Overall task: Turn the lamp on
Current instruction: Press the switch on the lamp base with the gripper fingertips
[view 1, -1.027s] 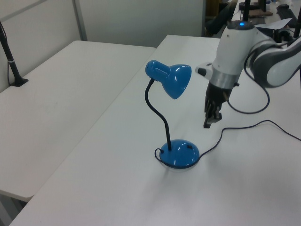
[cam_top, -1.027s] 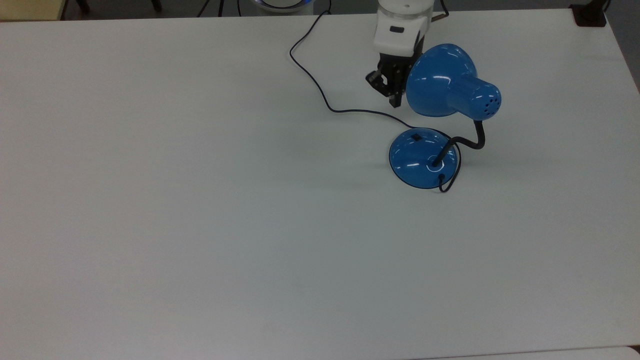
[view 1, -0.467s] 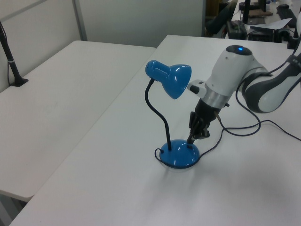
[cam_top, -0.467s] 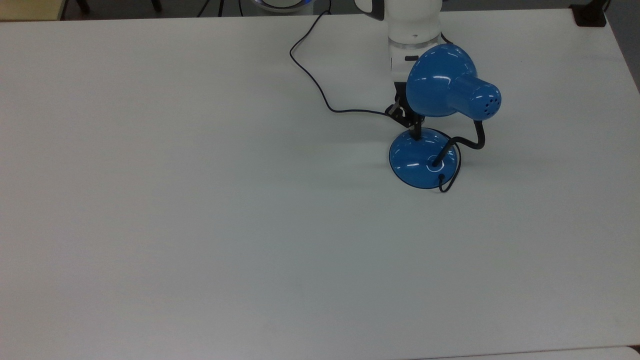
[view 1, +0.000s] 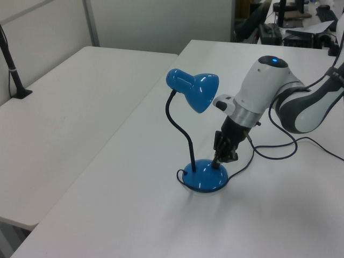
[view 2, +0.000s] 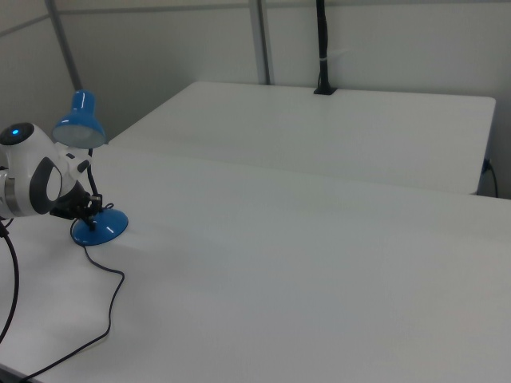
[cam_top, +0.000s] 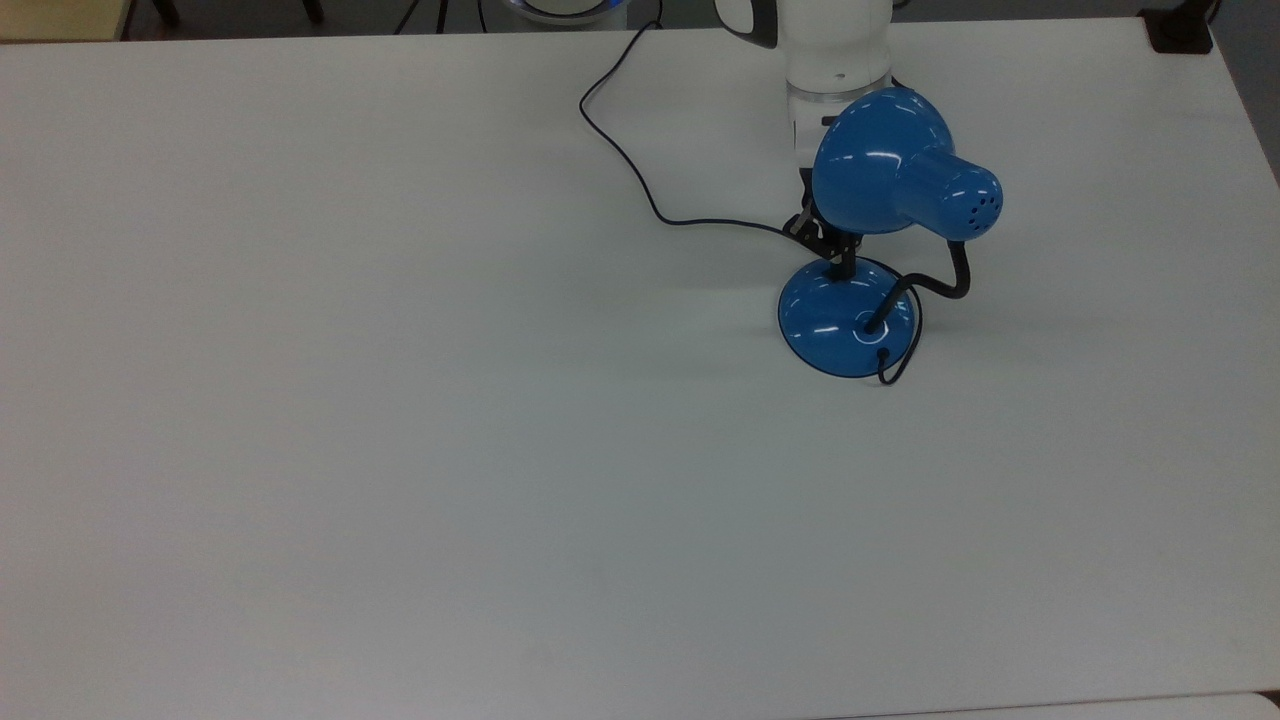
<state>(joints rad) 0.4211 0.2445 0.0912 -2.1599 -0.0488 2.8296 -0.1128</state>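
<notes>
Change since a second ago: gripper (view 1: 219, 157) has come down from beside the shade to the rim of the base; over the last half second it has barely shifted.
Lamp position: lamp (cam_top: 880, 210) stands on the white table (cam_top: 400, 400), toward the top view's upper right, near the far edge where the arm comes in.
Base: round blue base (view 1: 205, 176) sits flat, with the black cord (cam_top: 640, 185) trailing off across the table toward the top view's top.
Gripper: fingertip touches the top of the base on the side nearest the arm, where the switch would be; the switch itself is hidden under the finger.
Fingers: they are together, with nothing between them.
Step in hand: pressing the switch, judging by the contact; the shade shows no glow yet.
Next move: likely a short, firm downward push, kept straight so the light base does not slide or tip.
Lamp axis: gooseneck (view 1: 180, 129) rises roughly upright from the base, then bends.
Shade direction: shade (view 1: 201, 91) opens down and toward the left view's right, facing the arm.
</notes>
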